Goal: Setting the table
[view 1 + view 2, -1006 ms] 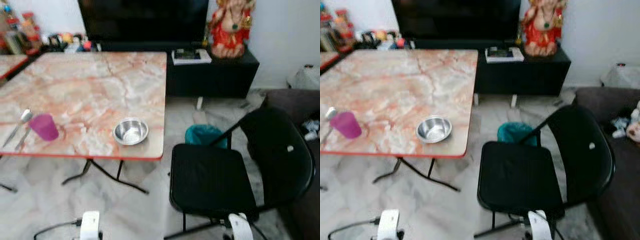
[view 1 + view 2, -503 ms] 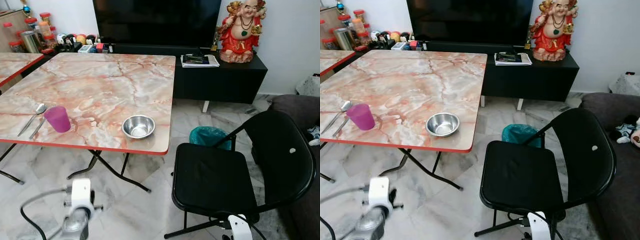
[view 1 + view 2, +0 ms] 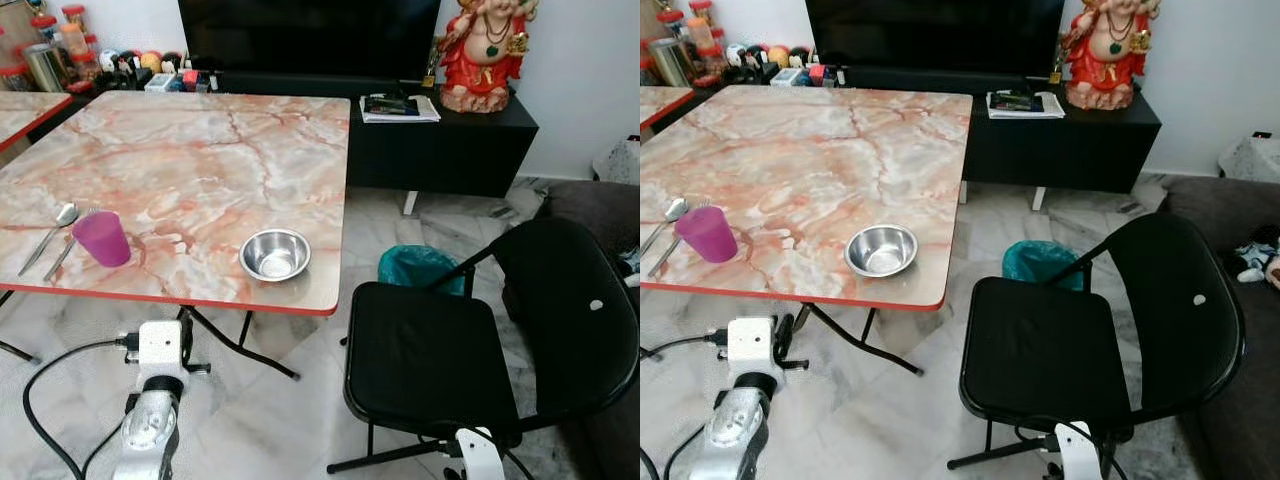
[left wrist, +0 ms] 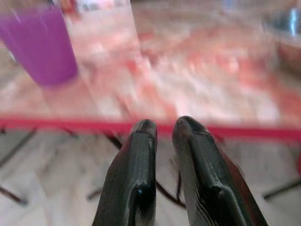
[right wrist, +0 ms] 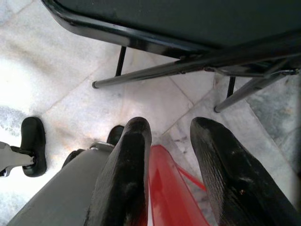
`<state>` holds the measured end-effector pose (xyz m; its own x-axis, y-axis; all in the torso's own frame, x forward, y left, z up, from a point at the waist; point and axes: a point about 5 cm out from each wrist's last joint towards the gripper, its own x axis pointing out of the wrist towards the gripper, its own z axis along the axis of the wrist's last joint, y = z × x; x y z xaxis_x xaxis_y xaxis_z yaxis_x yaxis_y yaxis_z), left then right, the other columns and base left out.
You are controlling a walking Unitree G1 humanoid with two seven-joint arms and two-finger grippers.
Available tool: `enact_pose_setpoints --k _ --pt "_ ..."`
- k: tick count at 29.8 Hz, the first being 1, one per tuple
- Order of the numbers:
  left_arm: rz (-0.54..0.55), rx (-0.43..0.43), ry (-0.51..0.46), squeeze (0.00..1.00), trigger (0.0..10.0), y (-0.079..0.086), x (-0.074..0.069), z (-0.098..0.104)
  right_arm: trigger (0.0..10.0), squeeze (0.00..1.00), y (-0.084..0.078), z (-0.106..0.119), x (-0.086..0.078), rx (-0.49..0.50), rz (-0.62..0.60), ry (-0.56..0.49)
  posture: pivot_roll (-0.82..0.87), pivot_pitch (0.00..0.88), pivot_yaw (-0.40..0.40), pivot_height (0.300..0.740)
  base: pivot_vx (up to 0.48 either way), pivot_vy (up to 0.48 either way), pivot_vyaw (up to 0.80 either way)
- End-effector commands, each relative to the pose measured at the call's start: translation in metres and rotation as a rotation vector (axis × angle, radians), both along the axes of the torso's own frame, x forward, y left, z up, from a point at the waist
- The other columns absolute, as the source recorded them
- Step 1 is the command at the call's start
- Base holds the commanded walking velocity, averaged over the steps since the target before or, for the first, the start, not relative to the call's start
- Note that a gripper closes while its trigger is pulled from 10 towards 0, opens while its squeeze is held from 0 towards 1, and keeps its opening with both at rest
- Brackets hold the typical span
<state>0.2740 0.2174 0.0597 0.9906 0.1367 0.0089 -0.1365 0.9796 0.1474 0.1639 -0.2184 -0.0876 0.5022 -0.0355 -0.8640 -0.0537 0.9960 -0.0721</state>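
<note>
We see the spoon (image 3: 48, 236) lying flat at the table (image 3: 200, 160) left edge, long axis running front-to-back, bowl end away from us, just beside the purple cup (image 3: 101, 238). Left claw (image 4: 162, 127) fingers nearly together, empty, in front of the table edge. Right claw (image 5: 169, 136) slightly spread, empty.

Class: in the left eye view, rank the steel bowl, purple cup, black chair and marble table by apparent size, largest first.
1. marble table
2. black chair
3. steel bowl
4. purple cup, slightly smaller than the bowl
</note>
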Motion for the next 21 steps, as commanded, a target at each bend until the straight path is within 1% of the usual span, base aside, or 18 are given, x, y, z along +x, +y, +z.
enact_pose_setpoints --k 1,2,3,4,5,6,7,8,11,15,21 --pt "-0.008 0.005 -0.061 0.00 10.0 0.000 0.017 0.024 10.0 0.00 -0.001 0.000 0.000 -0.003 0.004 -0.003 0.02 0.000 -0.030 0.740 0.000 0.000 0.00" --pt "-0.029 -0.006 -0.096 0.00 10.0 -0.004 0.029 0.038 10.0 0.00 -0.001 0.000 0.000 0.000 0.004 -0.005 0.02 0.000 -0.029 0.740 0.000 0.000 0.00" --pt "-0.051 -0.016 -0.116 0.00 10.0 -0.009 0.039 0.047 10.0 0.00 -0.001 0.001 0.001 0.002 0.002 -0.010 0.02 0.000 -0.028 0.740 0.000 0.000 0.00" --pt "-0.051 -0.016 -0.116 0.00 10.0 -0.009 0.039 0.047 10.0 0.00 -0.001 0.001 0.001 0.002 0.002 -0.010 0.02 0.000 -0.028 0.740 0.000 0.000 0.00" --pt "-0.078 -0.025 -0.138 0.00 10.0 -0.015 0.049 0.059 10.0 0.00 0.000 0.001 0.001 0.006 -0.007 -0.016 0.01 0.000 -0.024 0.740 0.000 0.000 0.00" --pt "-0.094 -0.043 -0.145 0.00 10.0 -0.021 0.056 0.065 10.0 0.00 0.000 0.001 0.001 0.007 -0.010 -0.019 0.01 0.000 -0.022 0.740 0.000 0.000 0.00" --pt "-0.094 -0.043 -0.145 0.00 10.0 -0.021 0.056 0.065 10.0 0.00 0.000 0.001 0.001 0.007 -0.010 -0.019 0.01 0.000 -0.022 0.740 0.000 0.000 0.00" --pt "-0.104 -0.051 -0.149 0.00 10.0 -0.026 0.061 0.070 10.0 0.00 0.000 0.001 0.001 0.008 -0.011 -0.020 0.01 0.000 -0.019 0.740 0.000 0.000 0.00" --pt "-0.101 -0.065 -0.156 0.00 10.0 -0.031 0.068 0.074 10.0 0.00 0.001 0.001 0.001 0.013 -0.015 -0.023 0.00 0.000 -0.015 0.740 0.000 0.000 0.00" --pt "-0.107 -0.089 -0.161 0.00 10.0 -0.038 0.074 0.080 10.0 0.00 0.001 0.001 0.001 0.012 -0.017 -0.024 0.00 0.000 -0.015 0.740 0.000 0.000 0.00" --pt "-0.116 -0.107 -0.158 0.00 10.0 -0.040 0.075 0.082 10.0 0.00 0.001 0.000 0.000 0.011 -0.015 -0.026 0.00 0.000 -0.012 0.740 0.040 0.000 0.00"
